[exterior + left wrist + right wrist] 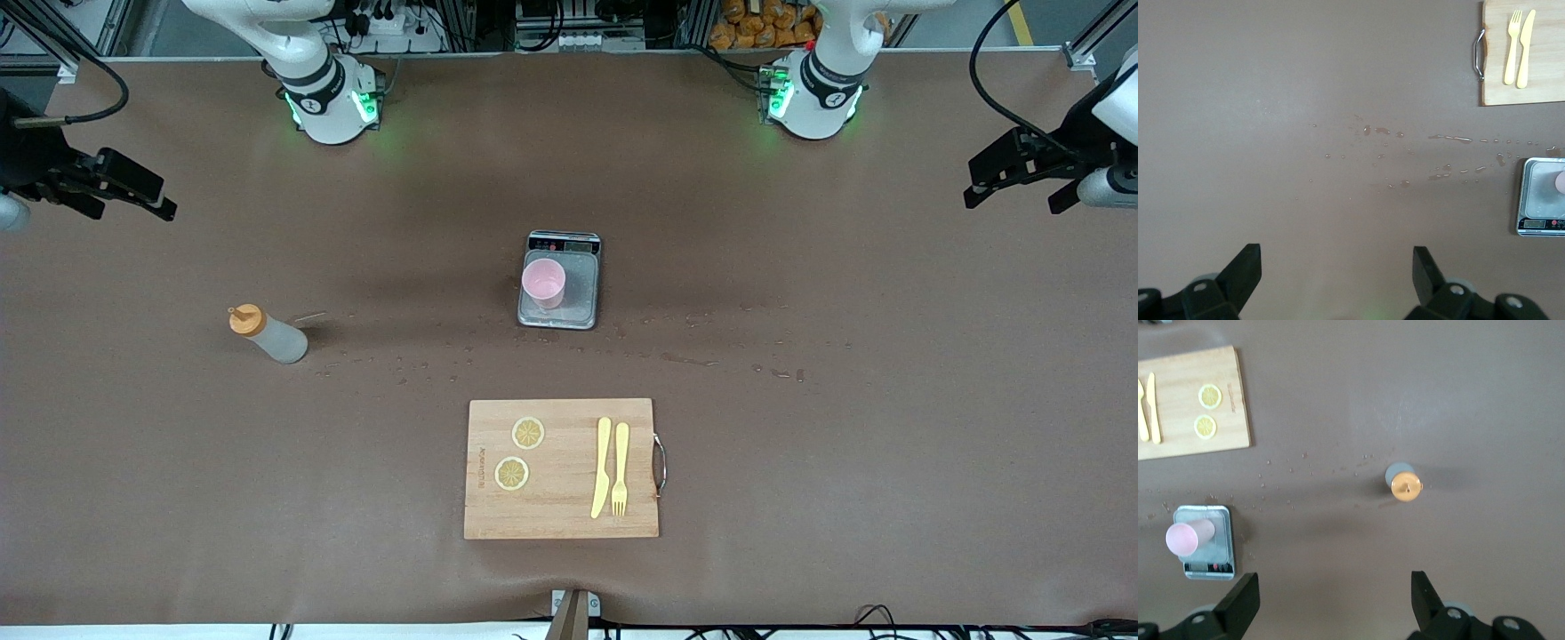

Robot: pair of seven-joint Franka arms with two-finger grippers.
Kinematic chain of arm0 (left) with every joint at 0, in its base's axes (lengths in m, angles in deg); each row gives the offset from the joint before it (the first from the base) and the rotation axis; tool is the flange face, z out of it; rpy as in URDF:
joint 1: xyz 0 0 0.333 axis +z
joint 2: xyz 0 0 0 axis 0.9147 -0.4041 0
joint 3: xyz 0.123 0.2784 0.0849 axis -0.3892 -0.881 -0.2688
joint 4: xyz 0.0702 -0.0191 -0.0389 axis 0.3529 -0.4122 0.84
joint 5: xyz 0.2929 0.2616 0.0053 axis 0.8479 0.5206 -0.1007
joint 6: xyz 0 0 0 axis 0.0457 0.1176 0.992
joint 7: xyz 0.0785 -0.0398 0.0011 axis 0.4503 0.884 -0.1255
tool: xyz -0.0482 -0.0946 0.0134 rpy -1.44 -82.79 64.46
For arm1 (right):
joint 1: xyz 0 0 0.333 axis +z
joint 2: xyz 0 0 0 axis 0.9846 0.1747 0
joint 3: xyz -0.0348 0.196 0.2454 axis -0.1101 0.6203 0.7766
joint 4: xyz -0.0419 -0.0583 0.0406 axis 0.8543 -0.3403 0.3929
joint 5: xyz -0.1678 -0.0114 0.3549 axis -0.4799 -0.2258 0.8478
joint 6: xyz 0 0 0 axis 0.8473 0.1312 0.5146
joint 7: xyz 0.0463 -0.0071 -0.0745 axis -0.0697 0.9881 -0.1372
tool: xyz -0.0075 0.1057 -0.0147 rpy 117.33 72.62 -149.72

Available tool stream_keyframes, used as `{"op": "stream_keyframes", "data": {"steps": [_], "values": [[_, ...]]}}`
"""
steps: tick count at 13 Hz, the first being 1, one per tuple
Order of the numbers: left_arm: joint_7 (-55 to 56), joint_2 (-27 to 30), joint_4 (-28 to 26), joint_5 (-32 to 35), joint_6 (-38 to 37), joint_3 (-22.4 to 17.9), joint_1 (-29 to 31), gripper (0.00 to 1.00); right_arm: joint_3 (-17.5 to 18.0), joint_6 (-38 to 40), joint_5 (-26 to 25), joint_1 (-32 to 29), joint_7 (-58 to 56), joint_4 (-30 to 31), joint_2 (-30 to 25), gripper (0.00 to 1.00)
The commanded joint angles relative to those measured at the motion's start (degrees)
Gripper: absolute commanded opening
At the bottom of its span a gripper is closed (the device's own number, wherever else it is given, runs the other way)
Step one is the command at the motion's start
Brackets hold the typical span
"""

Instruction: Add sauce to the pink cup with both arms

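The sauce [268, 335], a whitish squeeze bottle with an orange cap, stands upright on the brown table toward the right arm's end; it also shows in the right wrist view [1406, 485]. At the table's middle the pink cup [543, 283] stands on a small grey scale [578, 302]. The cup [1183, 537] shows in the right wrist view too. My right gripper [133, 206] hangs open and empty in the air at its end of the table, well away from the bottle. My left gripper [1013, 197] waits open and empty above its own end, its fingers [1245, 270] wide apart.
A wooden cutting board [562, 524] lies nearer the camera than the scale, carrying two lemon slices [528, 433], a yellow knife [602, 467] and a yellow fork [621, 469]. Small liquid drops [418, 364] speckle the table between the bottle and the left arm's end.
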Motion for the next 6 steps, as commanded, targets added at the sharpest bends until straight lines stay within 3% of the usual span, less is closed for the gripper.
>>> {"op": "stream_keyframes", "data": {"steps": [1, 6], "values": [[-0.5, 0.2, 0.2, -1.6, 0.1, 0.1, 0.4, 1.0, 1.5, -5.0, -2.9, -1.6, -1.6, 1.7, -1.0, 1.0], [-1.9, 0.1, 0.0, -1.5, -0.3, 0.2, 0.2, 1.0, 1.5, -7.7, -4.8, -1.7, -6.7, 1.8, -0.6, 1.0]]}}
